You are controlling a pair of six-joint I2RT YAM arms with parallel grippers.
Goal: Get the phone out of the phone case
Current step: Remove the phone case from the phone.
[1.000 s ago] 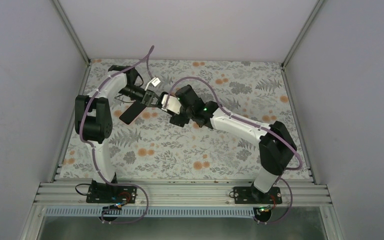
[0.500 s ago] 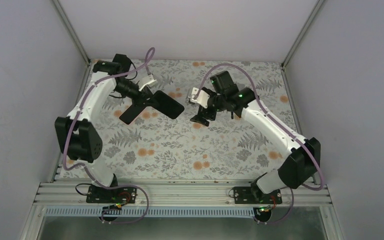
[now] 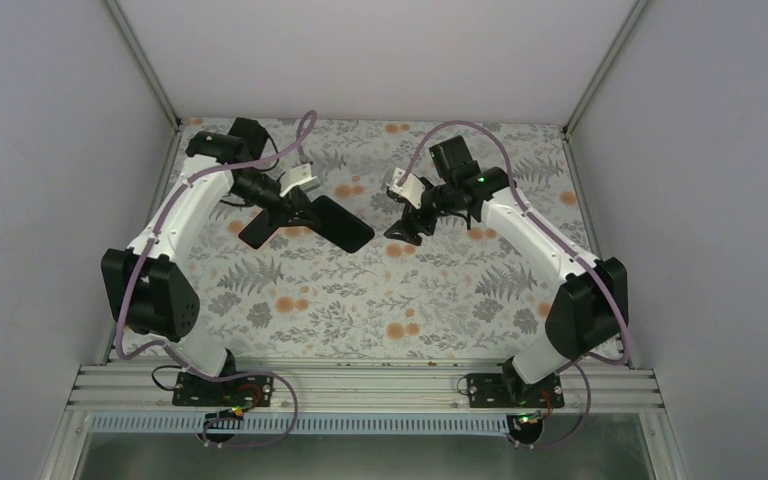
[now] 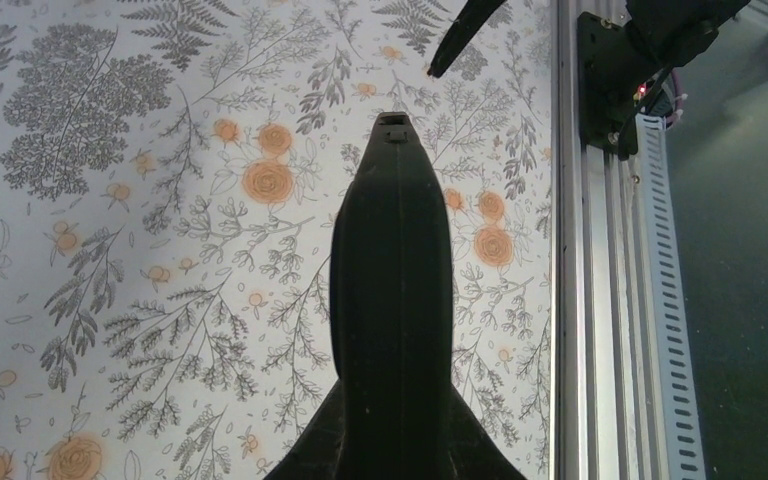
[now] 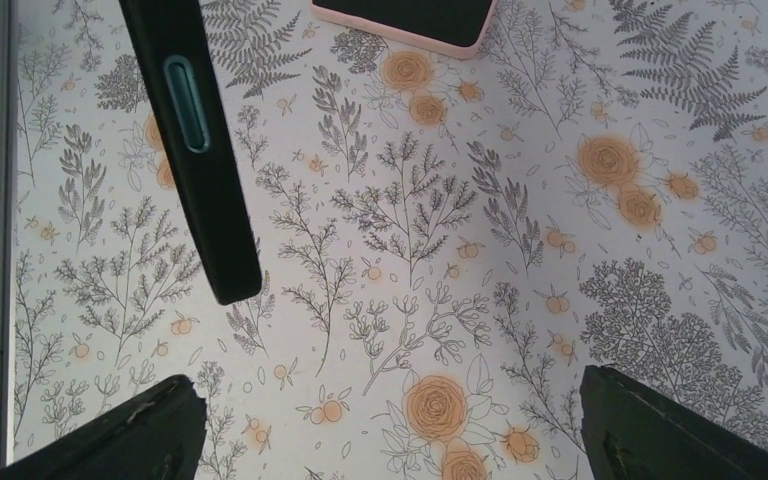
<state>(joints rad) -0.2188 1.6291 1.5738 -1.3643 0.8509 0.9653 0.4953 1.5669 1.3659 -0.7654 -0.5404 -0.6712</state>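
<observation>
My left gripper [image 3: 300,206] is shut on one end of a black case-like slab [image 3: 342,223] and holds it above the floral table. In the left wrist view the slab [image 4: 392,280] runs edge-on away from the fingers [image 4: 305,462], with a port cut-out at its far end. I cannot tell if a phone is inside. A dark-faced, pink-rimmed phone [image 3: 263,228] lies flat on the table behind it, and its corner shows in the right wrist view [image 5: 400,20]. My right gripper [image 3: 410,225] is wide open and empty, apart to the right of the slab [image 5: 195,150].
An aluminium rail [image 3: 360,385] runs along the near edge of the table and also shows in the left wrist view [image 4: 600,300]. Grey walls close in the left, back and right sides. The floral cloth [image 3: 380,300] covers the table.
A second ago both grippers met at the black slab. The right gripper has drawn away to the right, open. The left arm has carried the slab slightly nearer.
</observation>
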